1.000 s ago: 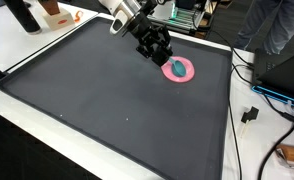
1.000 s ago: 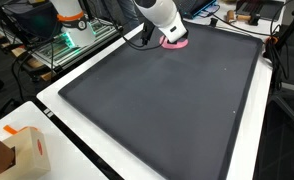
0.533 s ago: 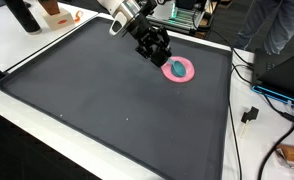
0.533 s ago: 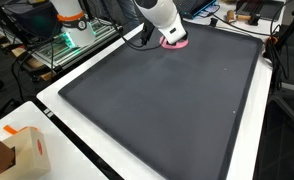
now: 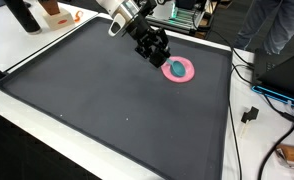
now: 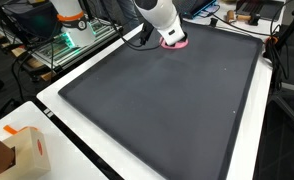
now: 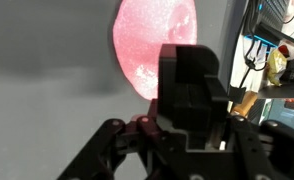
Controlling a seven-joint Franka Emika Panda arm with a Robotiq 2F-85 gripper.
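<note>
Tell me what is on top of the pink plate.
A small teal-blue object is held by the gripper over the middle of the pink plate; its kind is unclear. In the wrist view the gripper covers the plate's lower part and the object.

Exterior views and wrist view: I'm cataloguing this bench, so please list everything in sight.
pink plate: one, pink, far part of the mat, beside the hand
teal object: one, teal, held in the hand over the plate
mat: one, dark grey, covering the table
cardboard box: one, tan, on the white table corner
cables: several, black, off the mat's edge
hand: one, black, over the mat next to the plate; holding the teal object
</note>
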